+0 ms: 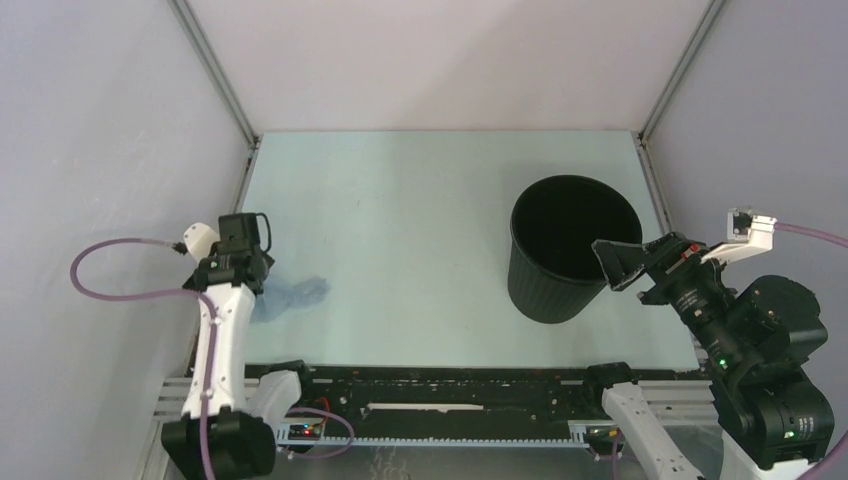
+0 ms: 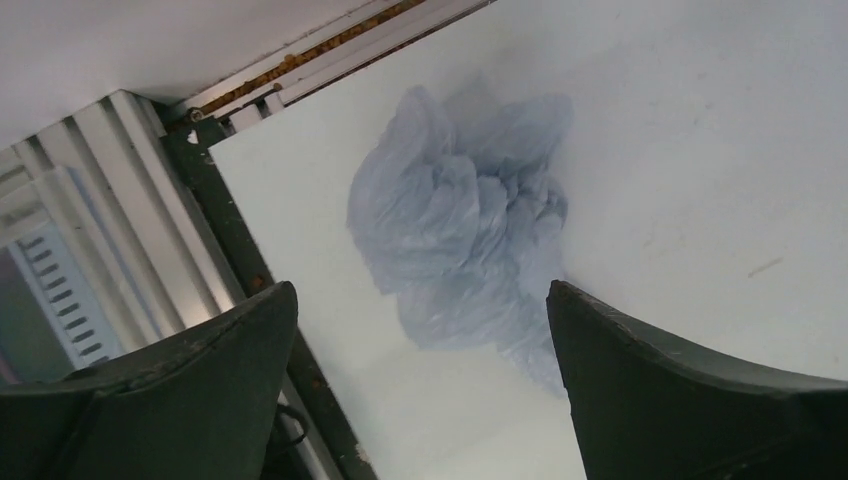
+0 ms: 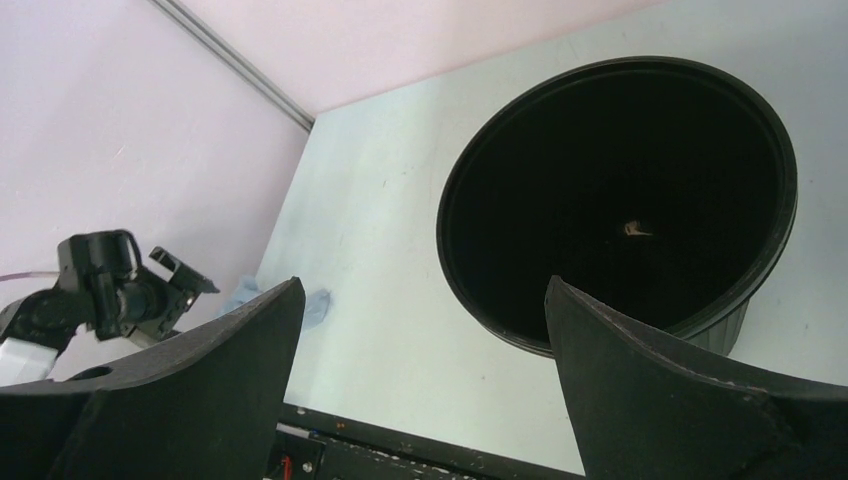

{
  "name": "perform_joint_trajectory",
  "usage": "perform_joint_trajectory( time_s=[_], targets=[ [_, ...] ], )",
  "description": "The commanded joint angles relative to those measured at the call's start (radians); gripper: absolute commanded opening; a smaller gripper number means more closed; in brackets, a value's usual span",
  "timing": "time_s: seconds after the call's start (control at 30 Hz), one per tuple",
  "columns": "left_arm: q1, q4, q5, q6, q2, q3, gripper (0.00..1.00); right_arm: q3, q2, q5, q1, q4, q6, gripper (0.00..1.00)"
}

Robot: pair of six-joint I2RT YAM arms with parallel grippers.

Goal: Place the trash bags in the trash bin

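The pale blue trash bag (image 1: 296, 294) lies crumpled on the table near its left front corner. It fills the middle of the left wrist view (image 2: 465, 230), and a bit of it shows in the right wrist view (image 3: 314, 306). My left gripper (image 2: 420, 330) is open and empty, well above the table; from above, my left gripper (image 1: 258, 290) sits at the bag's left side. The black ribbed trash bin (image 1: 570, 248) stands upright at the right, empty inside (image 3: 620, 200). My right gripper (image 1: 622, 264) is open and empty at the bin's right rim.
The table's front edge with a black rail (image 1: 450, 385) runs just below the bag. Grey enclosure walls (image 1: 100, 150) stand on both sides and at the back. The table's left edge and metal frame (image 2: 215, 230) are close to my left gripper.
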Motion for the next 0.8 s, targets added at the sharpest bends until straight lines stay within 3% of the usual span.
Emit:
perform_joint_trajectory(
  time_s=[0.0, 0.2, 0.33, 0.5, 0.63, 0.77],
  targets=[
    [0.083, 0.173, 0.057, 0.015, 0.123, -0.015, 1.0, 0.009, 0.013, -0.034, 0.007, 0.031, -0.017, 1.0],
    [0.133, 0.176, 0.203, 0.04, 0.324, -0.004, 0.97, 0.017, 0.013, -0.064, 0.009, 0.019, -0.038, 0.99],
    [0.131, 0.237, 0.444, 0.091, 0.362, -0.037, 0.7, 0.005, 0.024, -0.142, 0.007, 0.029, -0.053, 0.99],
    [0.108, 0.287, 0.623, 0.076, 0.307, -0.098, 0.37, -0.007, 0.057, -0.197, 0.007, 0.05, -0.089, 1.0],
    [0.057, 0.293, 0.782, 0.016, 0.208, -0.104, 0.22, 0.011, 0.112, -0.281, 0.01, 0.076, -0.131, 1.0],
    [-0.007, 0.316, 0.941, -0.118, 0.1, -0.067, 0.16, 0.042, 0.203, -0.32, 0.074, 0.109, -0.131, 1.0]
  ],
)
